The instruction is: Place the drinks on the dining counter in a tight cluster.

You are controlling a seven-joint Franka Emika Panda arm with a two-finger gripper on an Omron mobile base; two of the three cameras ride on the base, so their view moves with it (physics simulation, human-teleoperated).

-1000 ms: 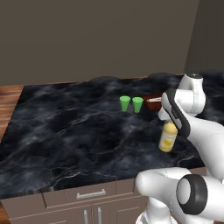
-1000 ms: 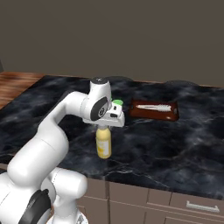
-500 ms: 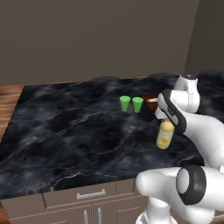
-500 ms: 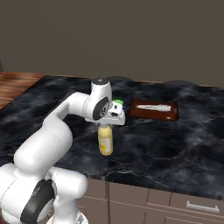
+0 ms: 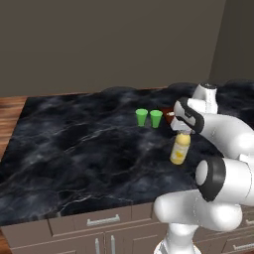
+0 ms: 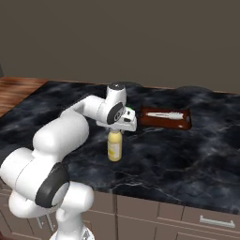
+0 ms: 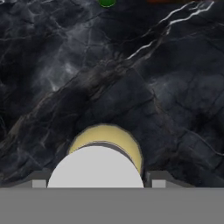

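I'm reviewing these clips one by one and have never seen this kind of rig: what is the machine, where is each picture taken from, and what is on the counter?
It is a rendered kitchen with a white robot arm on a drivable base. Two cameras ride behind it, left and right; the third sits on its hand, looking down. Its end effector grips the grey cap of a small yellow bottle, carrying it above the black marble counter. Two small green cups and a brown tray holding pale tongs lie farther back.
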